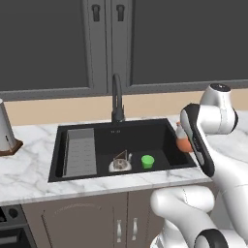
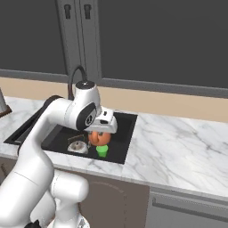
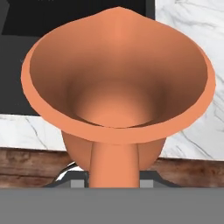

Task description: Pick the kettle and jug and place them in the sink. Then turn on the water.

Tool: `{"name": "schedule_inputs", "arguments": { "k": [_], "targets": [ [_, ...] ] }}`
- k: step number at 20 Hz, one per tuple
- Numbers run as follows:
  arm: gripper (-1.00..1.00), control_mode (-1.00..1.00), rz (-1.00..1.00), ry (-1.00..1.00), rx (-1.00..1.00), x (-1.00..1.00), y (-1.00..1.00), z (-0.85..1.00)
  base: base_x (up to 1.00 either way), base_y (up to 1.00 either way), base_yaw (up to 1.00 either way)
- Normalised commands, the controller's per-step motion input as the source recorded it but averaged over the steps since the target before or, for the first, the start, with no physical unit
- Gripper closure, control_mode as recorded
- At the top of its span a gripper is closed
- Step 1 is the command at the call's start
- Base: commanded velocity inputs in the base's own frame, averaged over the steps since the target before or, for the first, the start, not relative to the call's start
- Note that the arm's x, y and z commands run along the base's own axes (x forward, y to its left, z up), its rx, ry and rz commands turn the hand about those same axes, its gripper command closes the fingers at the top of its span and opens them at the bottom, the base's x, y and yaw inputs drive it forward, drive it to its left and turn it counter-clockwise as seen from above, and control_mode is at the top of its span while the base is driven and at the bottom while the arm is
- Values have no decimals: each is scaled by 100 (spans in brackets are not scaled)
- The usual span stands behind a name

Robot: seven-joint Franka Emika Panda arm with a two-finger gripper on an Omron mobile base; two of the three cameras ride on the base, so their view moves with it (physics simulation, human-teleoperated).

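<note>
we held the jug (image 3: 118, 83) up in the gripper (image 2: 101, 132), its flared orange mouth opening straight toward the hand camera and its loop handle running down to the bottom of that view, where the fingers closed on it from either side; the jaws were drawn in narrow around the handle, though the fingertips themselves were mostly hidden behind the jug's body. in the right base view the jug (image 2: 99, 138) hung just under the white hand, over the right part of the sink (image 2: 127, 133), above the basin floor and not touching it. in the left base view only a sliver of the jug (image 1: 182, 143) peeked out from behind the arm, near the sink's (image 1: 57, 145) right wall. the kettle (image 1: 120, 164) already sat on the black basin floor, upright, its thin wire handle arched over the lid, and a small green cup (image 1: 147, 161) stood just beside it to the right. the grey ribbed tray (image 1: 80, 151) lay along the left side of the basin. the dark curved faucet (image 1: 116, 99) rose behind the sink at its back rim. a tall whitish appliance (image 1: 5, 128) on a brown base stood on the marble counter (image 1: 29, 169) well to the left.
</note>
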Motion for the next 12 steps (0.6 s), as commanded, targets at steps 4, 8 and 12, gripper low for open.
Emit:
{"name": "schedule_inputs", "arguments": {
  "k": [4,8,12],
  "targets": [
    [100,-100,0,7,0,38,0,-3,0,0,0],
    [100,-100,-3,9,0,93,0,-29,0,0,0],
    [100,-100,-1,5,0,78,0,-56,0,0,0]
  ]
}}
